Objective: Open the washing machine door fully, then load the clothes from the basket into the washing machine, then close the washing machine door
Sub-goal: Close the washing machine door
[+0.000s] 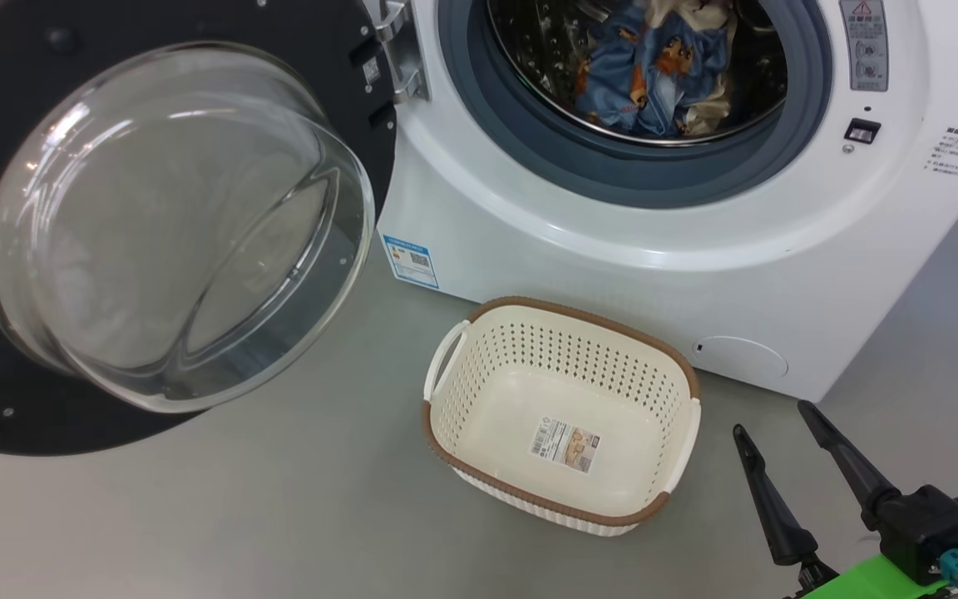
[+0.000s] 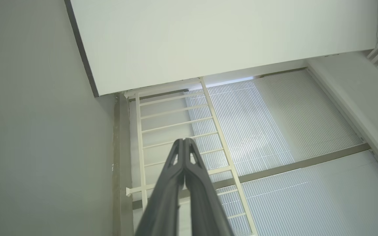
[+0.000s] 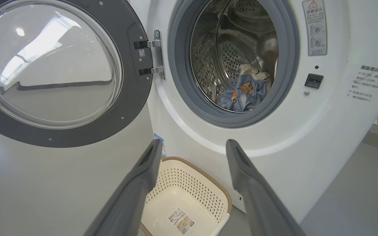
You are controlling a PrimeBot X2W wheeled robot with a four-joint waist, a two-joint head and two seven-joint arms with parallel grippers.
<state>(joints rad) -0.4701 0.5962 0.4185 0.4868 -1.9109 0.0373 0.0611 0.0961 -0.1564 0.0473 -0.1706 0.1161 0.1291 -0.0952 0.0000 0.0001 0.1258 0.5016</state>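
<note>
My right gripper (image 3: 194,144) hangs spread wide and empty, the washing machine door (image 3: 49,68) swung open up to its left (heavy, rigid, glossy-slick), so I'd push its black ring (image 3: 61,137) far from the hinge (image 3: 156,54).

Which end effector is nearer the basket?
Right. The right end effector, open, hovers just to the right of the basket, clear of its rim. The left end effector, shut, faces ribbed panels, turned away from the basket.
</note>
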